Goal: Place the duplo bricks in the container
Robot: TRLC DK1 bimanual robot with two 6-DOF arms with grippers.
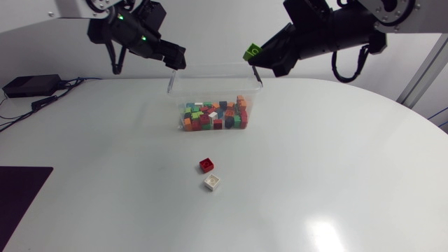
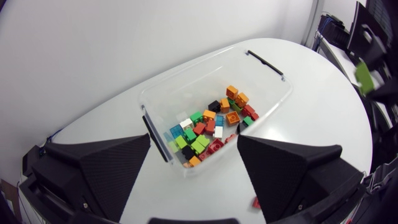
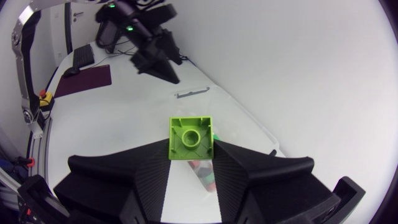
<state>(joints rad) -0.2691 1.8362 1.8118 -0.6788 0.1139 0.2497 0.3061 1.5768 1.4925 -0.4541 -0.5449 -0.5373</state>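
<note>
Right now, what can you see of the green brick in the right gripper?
The green brick is lime, glossy plastic, square. Its hollow underside, with one round tube, faces the wrist camera. The right gripper clamps two opposite sides, holding it over the container's right end. Nothing else touches it.

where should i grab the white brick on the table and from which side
Grip the white brick by two opposite side walls, coming straight down from above: it sits flat on the table, so those walls are upright and parallel. The red brick lies close on its container side, so the other pair of walls probably leaves more room.
</note>
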